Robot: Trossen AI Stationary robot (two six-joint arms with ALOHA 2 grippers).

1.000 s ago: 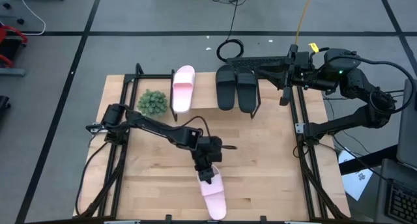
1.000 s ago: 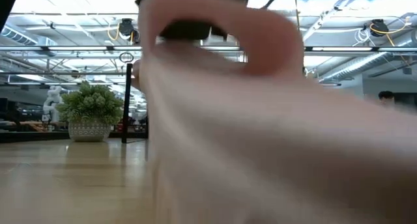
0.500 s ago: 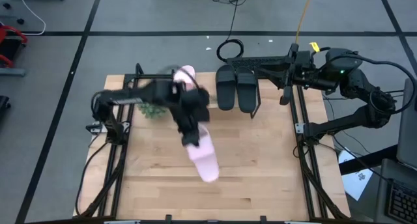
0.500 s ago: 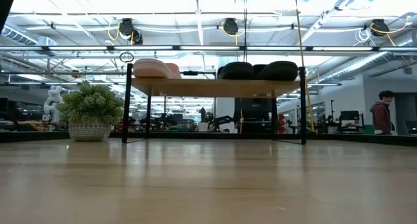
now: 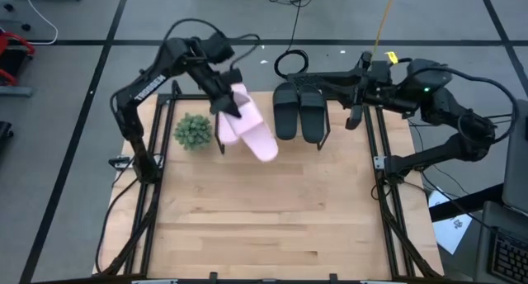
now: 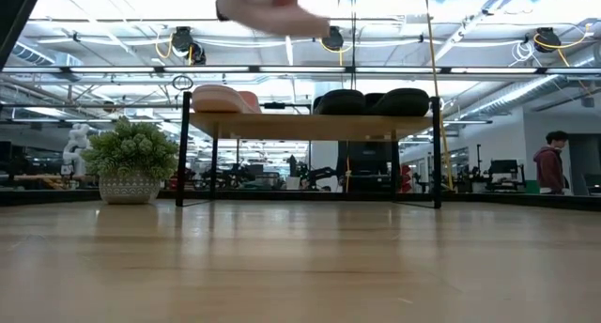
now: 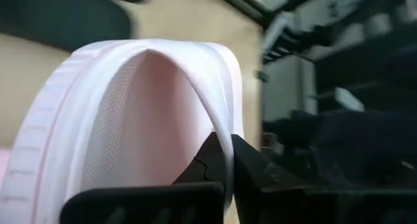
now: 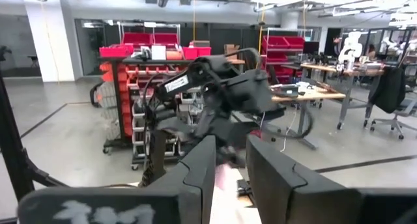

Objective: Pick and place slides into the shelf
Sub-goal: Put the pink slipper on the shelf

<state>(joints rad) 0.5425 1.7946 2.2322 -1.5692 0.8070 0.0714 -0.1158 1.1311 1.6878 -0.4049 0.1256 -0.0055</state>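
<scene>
Looking straight down, high view: left gripper (image 5: pixel 224 105) raised over the table's far left part, fingers clamped on a light pink slide (image 5: pixel 254 129) that hangs tilted, heel toward the table's middle. Second pink slide (image 5: pixel 228 119) lies on the shelf (image 5: pixel 264 94), partly covered by the carried one. Black pair of slides (image 5: pixel 300 112) sits side by side on the shelf's right part. Small potted plant (image 5: pixel 193 130) stands on the wooden table (image 5: pixel 272 210), just left of the shelf. Right gripper (image 5: pixel 356 111) waits at the far right edge, beside the shelf's right end.

Low view: carried pink slide (image 6: pixel 282 15) aloft, above the shelf (image 6: pixel 310 126) and clear of it. Resting pink slide (image 6: pixel 223 99) at the plank's left; black pair (image 6: pixel 371 101) at its right. Potted plant (image 6: pixel 131 161) left of the shelf legs. A person (image 6: pixel 549 163) stands far off in the room.

Left wrist view: pink slide's wide strap (image 7: pixel 150 113) arches across; fingers (image 7: pixel 247 165) pinch its edge, closed on it.

Right wrist view: right gripper (image 8: pixel 228 168), fingers parted with a gap between, holding nothing. Left arm (image 8: pixel 221 94) shows beyond, blurred.
</scene>
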